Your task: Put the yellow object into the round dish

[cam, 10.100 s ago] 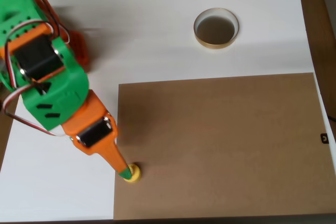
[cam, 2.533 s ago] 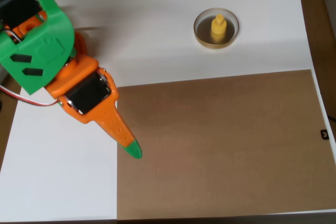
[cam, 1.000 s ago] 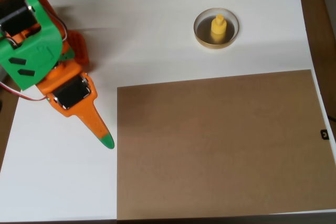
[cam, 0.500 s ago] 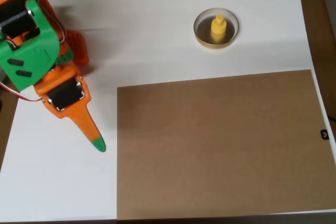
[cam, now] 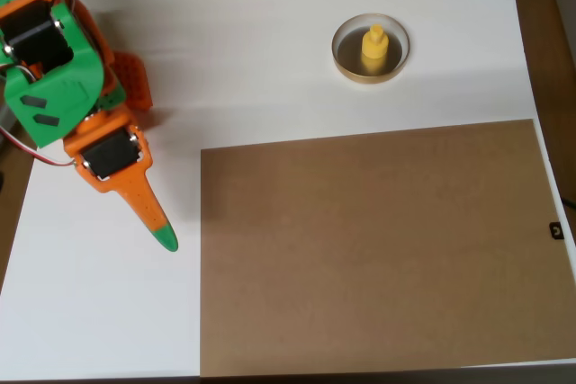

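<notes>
The yellow object (cam: pixel 374 48) stands upright inside the round dish (cam: pixel 345 63), a small gold-rimmed dish with a dark bottom on the white tabletop at the upper right. My gripper (cam: pixel 164 239), orange with a green tip, hangs over the white surface at the left, far from the dish. Its fingers are partly open with nothing between them.
A large brown board (cam: pixel 378 245) covers the lower right of the white table (cam: pixel 252 42). The green and orange arm body (cam: pixel 54 69) fills the upper left corner. A dark strip runs beyond the table's right edge.
The arm has drawn back a little further toward the left and up, the fingertip shifting slightly. The peg has moved from the gripper's tip into the dish; the dish has not moved.
</notes>
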